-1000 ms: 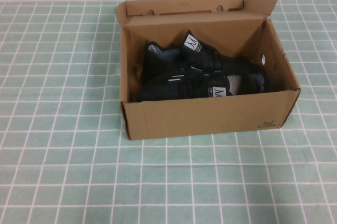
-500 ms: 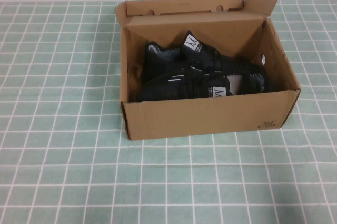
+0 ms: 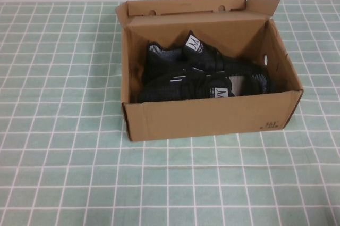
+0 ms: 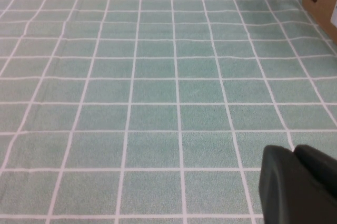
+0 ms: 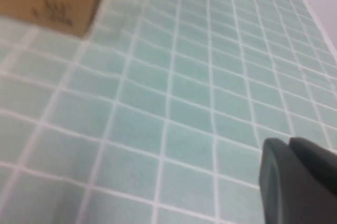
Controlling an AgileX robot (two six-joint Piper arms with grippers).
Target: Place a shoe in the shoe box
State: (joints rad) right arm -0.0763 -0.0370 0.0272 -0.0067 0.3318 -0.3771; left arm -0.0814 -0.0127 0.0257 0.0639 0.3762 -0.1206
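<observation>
High view, shoes point(image 3: 202, 74) in shoe box point(image 3: 212, 117), checked cloth point(image 3: 64, 173) around

Two shoes point(image 3: 204, 74) side by side in the shoe box point(image 3: 212, 117) on the table point(image 3: 64, 157)

Shoe box point(image 3: 212, 117) open on top, flap lid point(image 3: 186, 6) upright behind; tablecloth point(image 3: 64, 157) around unobstructed.

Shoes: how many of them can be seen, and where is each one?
2. One shoe lies toward the back of the shoe box; the other shoe lies along its front wall. Both are inside; none is on the table.
</observation>
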